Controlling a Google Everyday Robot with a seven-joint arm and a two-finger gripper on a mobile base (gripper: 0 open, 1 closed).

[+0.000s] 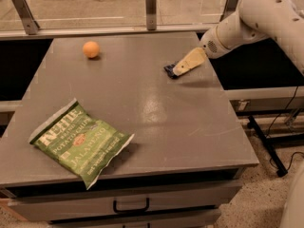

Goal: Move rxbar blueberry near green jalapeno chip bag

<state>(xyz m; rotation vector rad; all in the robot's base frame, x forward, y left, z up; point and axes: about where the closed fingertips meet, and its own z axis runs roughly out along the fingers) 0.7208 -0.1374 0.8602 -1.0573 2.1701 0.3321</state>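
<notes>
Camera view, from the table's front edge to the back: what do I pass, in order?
green jalapeno chip bag → rxbar blueberry, with the hand over its right end → orange ball

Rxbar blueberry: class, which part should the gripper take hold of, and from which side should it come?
Probably across its short width, coming from above: the rxbar blueberry lies flat on the table, so no side stands up to pinch. The gripper is right over it at the far right, hiding most of it.
</notes>
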